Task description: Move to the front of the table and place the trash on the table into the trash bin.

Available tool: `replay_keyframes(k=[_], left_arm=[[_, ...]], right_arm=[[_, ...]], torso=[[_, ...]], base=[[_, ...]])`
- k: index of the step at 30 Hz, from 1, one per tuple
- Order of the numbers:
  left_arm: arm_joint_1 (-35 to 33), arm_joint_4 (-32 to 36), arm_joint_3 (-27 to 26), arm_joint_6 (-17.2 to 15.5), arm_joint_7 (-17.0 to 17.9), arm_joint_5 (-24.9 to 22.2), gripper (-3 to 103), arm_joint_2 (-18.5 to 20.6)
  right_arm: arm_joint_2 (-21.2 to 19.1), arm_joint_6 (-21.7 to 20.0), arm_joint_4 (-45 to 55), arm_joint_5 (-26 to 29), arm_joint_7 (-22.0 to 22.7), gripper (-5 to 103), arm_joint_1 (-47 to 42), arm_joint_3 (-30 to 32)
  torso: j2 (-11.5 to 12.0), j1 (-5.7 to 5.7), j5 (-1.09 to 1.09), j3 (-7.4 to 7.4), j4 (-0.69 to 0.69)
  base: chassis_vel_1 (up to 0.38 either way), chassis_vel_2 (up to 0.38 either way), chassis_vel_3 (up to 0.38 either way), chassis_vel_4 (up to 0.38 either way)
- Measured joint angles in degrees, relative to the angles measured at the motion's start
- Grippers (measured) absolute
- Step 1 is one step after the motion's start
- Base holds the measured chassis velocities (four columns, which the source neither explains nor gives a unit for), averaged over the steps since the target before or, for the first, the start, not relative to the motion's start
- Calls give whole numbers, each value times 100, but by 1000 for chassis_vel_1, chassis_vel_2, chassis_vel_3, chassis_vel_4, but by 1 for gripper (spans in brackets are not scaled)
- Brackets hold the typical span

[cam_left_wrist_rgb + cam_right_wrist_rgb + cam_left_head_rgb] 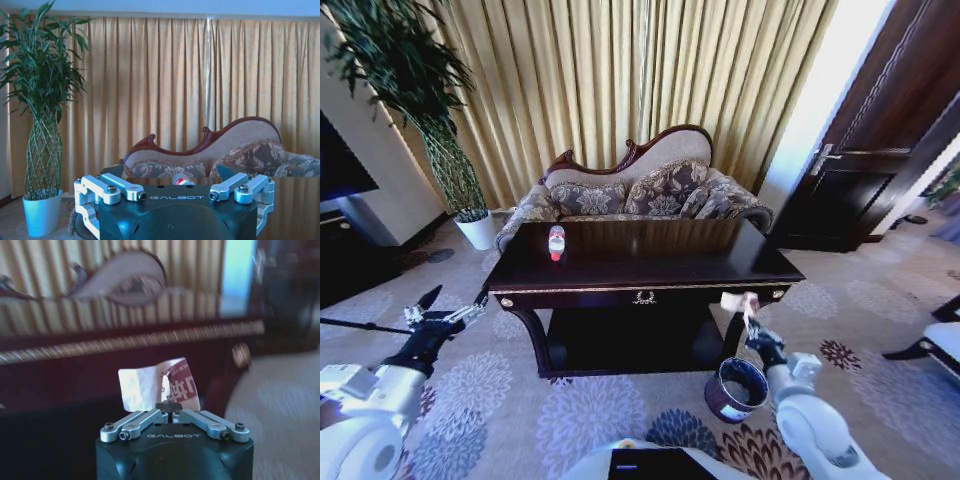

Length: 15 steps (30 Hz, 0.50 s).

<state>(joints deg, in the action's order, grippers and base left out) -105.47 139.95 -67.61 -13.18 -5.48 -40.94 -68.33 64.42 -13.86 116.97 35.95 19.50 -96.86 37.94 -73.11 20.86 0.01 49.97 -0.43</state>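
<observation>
Pinching carton (159, 389) in clenched R gripper (169, 409), above trash bin (737, 388); L gripper (448, 308) released.

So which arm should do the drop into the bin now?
Right. Its pincer is shut on the carton and hangs almost above the trash bin by the table corner. The left pincer is open, off the far side.

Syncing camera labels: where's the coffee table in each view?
Head view: the table sits centre, top and front visible.
Left wrist view: its glossy top lies between the left gripper and the sofa.
Right wrist view: its gold-trimmed front runs behind the carton in the right gripper.
Shared landmark: the sofa's curved back.
</observation>
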Motion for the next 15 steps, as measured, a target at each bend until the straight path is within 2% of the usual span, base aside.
replay_keyframes(k=[2, 5, 8, 15], left_arm=[[-12, 76, -29, -1, 9, -7, 100, -35], [-47, 152, -75, -2, 16, -23, 100, -76], [-95, 222, -165, -2, 20, -76, 100, -133], [-75, 317, -226, 2, 34, -113, 100, -173]], right_arm=[[45, -151, -439, 222, 107, 0, 197, -59], [66, -202, -1035, 190, 130, 0, 446, -133], [89, -207, -2014, -37, 129, 0, 908, -250], [163, 28, -3339, -503, 8, 0, 1497, -398]], torso=[[-2, -3, -1, -1, 1], [-3, -4, -1, -2, 2], [-2, -3, 0, -1, 1], [-2, -3, -1, -1, 0]], base=[[0, 0, 0, 0], [0, 0, 0, 0], [0, 0, 0, 0], [0, 0, 0, 0]])
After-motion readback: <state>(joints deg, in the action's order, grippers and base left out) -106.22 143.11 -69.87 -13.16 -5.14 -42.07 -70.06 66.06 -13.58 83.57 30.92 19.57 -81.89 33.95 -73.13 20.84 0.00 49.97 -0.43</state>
